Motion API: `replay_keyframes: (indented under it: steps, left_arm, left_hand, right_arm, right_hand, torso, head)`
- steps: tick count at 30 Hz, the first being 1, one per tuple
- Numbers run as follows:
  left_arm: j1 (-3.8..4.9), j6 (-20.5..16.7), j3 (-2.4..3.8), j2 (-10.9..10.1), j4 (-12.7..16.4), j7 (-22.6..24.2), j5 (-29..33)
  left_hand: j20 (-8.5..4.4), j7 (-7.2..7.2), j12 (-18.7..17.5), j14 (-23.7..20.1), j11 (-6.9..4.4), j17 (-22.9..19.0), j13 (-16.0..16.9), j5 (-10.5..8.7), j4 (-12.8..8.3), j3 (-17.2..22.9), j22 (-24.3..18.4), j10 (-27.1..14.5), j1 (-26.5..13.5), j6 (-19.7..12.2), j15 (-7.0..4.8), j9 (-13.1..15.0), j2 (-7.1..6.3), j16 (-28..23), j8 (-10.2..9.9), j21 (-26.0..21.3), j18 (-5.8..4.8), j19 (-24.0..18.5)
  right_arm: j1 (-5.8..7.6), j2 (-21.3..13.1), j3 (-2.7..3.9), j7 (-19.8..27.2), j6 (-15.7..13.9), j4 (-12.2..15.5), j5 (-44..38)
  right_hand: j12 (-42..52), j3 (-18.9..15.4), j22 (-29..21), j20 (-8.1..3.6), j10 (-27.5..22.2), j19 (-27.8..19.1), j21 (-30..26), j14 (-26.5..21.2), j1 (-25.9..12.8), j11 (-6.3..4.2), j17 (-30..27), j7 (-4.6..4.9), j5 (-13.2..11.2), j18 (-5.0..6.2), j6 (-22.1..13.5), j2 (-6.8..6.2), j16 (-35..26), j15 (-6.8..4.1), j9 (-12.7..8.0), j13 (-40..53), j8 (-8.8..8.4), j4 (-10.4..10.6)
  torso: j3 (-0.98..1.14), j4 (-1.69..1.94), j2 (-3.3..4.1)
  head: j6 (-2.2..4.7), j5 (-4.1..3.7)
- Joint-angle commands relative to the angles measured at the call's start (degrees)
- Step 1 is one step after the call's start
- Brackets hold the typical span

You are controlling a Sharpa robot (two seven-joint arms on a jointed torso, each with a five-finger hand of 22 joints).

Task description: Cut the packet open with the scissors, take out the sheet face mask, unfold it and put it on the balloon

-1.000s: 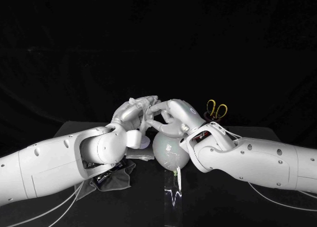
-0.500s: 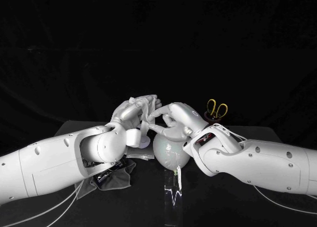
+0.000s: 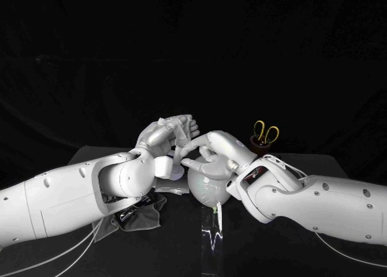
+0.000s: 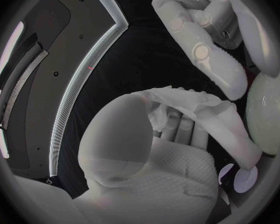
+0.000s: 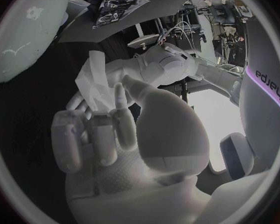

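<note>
Two-handed pose above pale rounded balloon: we saw silver left hand gripping crumpled white sheet mask; silver right hand curled beside mask, hold we couldn't tell.

Black table, plain black backdrop behind it, dim surroundings

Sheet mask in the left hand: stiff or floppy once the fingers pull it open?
Likely floppy: the sheet mask lies crumpled and folded over the left hand, holding no shape. Probably light and thin, since it drapes in soft creases. It may cling to itself; its layers look bunched together, so unfolding over the balloon could need care.
</note>
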Motion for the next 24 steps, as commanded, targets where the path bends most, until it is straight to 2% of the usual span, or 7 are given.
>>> replay_keyframes:
  steps: [1,5,10,13,17,19,24]
  left_arm:
    - [0.06,0.54,0.10,0.11,0.03,1.15,-0.25]
    - [0.06,0.86,0.10,0.08,0.03,1.10,-0.31]
    - [0.06,1.39,0.10,-0.03,0.10,0.89,-0.80]
    - [0.06,1.60,0.10,-0.10,0.15,0.75,-0.96]
    - [0.06,1.73,0.10,-0.14,0.26,0.67,-1.04]
    - [0.06,1.76,0.10,-0.15,0.30,0.65,-1.06]
    - [0.06,1.80,0.10,-0.17,0.33,0.59,-1.10]
  left_hand:
    - [-0.12,-0.02,0.11,-0.05,0.04,-0.07,0.07,0.24,-0.08,0.32,-0.01,0.38,0.17,0.37,-0.35,0.09,0.55,-0.31,0.28,-0.13,0.98,-0.47]
    - [-0.12,-0.02,0.10,-0.05,0.04,-0.07,0.06,0.24,-0.08,0.33,-0.02,0.38,0.18,0.37,-0.35,0.09,0.55,-0.31,0.28,-0.13,0.98,-0.52]
    - [-0.09,0.00,0.05,-0.07,0.04,-0.09,0.04,0.24,-0.10,0.37,-0.06,0.43,0.16,0.41,-0.35,0.06,0.50,-0.35,0.27,-0.21,0.92,-0.98]
    - [-0.08,0.01,0.04,-0.07,0.05,-0.09,0.04,0.24,-0.10,0.38,-0.07,0.44,0.15,0.41,-0.35,0.06,0.49,-0.36,0.26,-0.22,0.90,-1.05]
    - [-0.07,0.02,0.02,-0.09,0.05,-0.10,0.03,0.24,-0.09,0.39,-0.08,0.46,0.12,0.43,-0.35,0.04,0.47,-0.38,0.26,-0.25,0.88,-1.16]
    - [-0.07,0.02,0.02,-0.09,0.05,-0.10,0.03,0.24,-0.09,0.39,-0.08,0.46,0.12,0.43,-0.35,0.04,0.47,-0.38,0.26,-0.25,0.88,-1.16]
    - [-0.07,0.02,0.01,-0.09,0.05,-0.10,0.03,0.24,-0.09,0.40,-0.09,0.47,0.12,0.43,-0.35,0.04,0.46,-0.39,0.26,-0.26,0.87,-1.15]
  right_arm:
    - [0.01,-0.36,-0.09,1.29,3.10,0.84,2.64]
    - [0.00,-1.08,-0.19,1.10,1.57,1.27,3.12]
    - [-0.01,-2.42,-0.22,2.02,-3.47,1.46,5.03]
    - [0.00,-3.31,-0.09,2.71,-6.36,1.39,6.04]
    - [0.06,-3.65,0.08,2.79,-7.43,1.18,6.04]
    - [0.08,-3.67,0.14,2.70,-7.49,1.08,5.81]
    - [0.11,-3.38,0.22,2.01,-6.66,0.72,4.47]
  right_hand:
    - [0.12,-0.35,14.21,-0.41,2.71,4.62,0.01,5.97,-0.29,-0.29,15.09,0.03,-0.35,-0.61,-0.08,0.51,0.22,-0.42,0.01,11.12,0.10,0.10]
    - [0.01,-0.31,14.19,-0.46,2.65,4.58,-0.07,5.97,-0.30,-0.28,15.09,0.06,-0.34,-0.59,-0.33,0.77,0.22,-0.42,-0.03,11.05,0.02,0.19]
    - [0.18,-0.07,14.29,-0.50,2.75,4.75,0.22,5.97,-0.01,-0.20,15.09,0.21,-0.26,-0.67,-0.98,1.17,0.22,-0.40,-0.18,11.17,-0.25,0.11]
    - [0.11,0.05,14.29,-0.35,2.71,4.76,0.24,5.97,0.14,0.38,15.09,0.99,-0.17,-0.68,-2.97,0.96,0.22,-0.02,-0.71,11.12,-1.34,-0.09]
    - [0.03,-0.14,14.32,0.10,2.66,4.81,0.32,5.97,0.00,1.18,15.09,1.93,-0.17,-0.71,-4.96,0.29,0.22,0.64,-1.32,11.08,-2.57,-0.26]
    - [0.06,-0.16,14.35,0.60,2.67,4.86,0.40,5.97,0.17,1.97,15.09,2.85,-0.16,-0.74,-7.46,-0.13,0.22,1.31,-2.05,11.09,-4.17,-0.54]
    - [0.88,-0.11,14.67,1.01,3.13,5.38,1.32,5.97,0.48,1.88,15.09,2.55,-0.18,-0.96,-10.31,-0.21,0.22,1.46,-2.90,11.61,-5.56,-0.84]
  torso:
    - [-0.01,0.02,0.02]
    - [-0.01,0.02,0.03]
    - [0.01,0.01,0.01]
    - [0.08,0.03,0.01]
    - [0.05,-0.03,0.02]
    - [0.05,-0.02,0.06]
    - [0.03,-0.02,0.08]
  head:
    - [0.04,0.07]
    - [0.15,0.09]
    - [0.23,0.17]
    - [0.19,0.24]
    - [0.18,0.13]
    - [0.19,0.17]
    - [0.10,0.04]
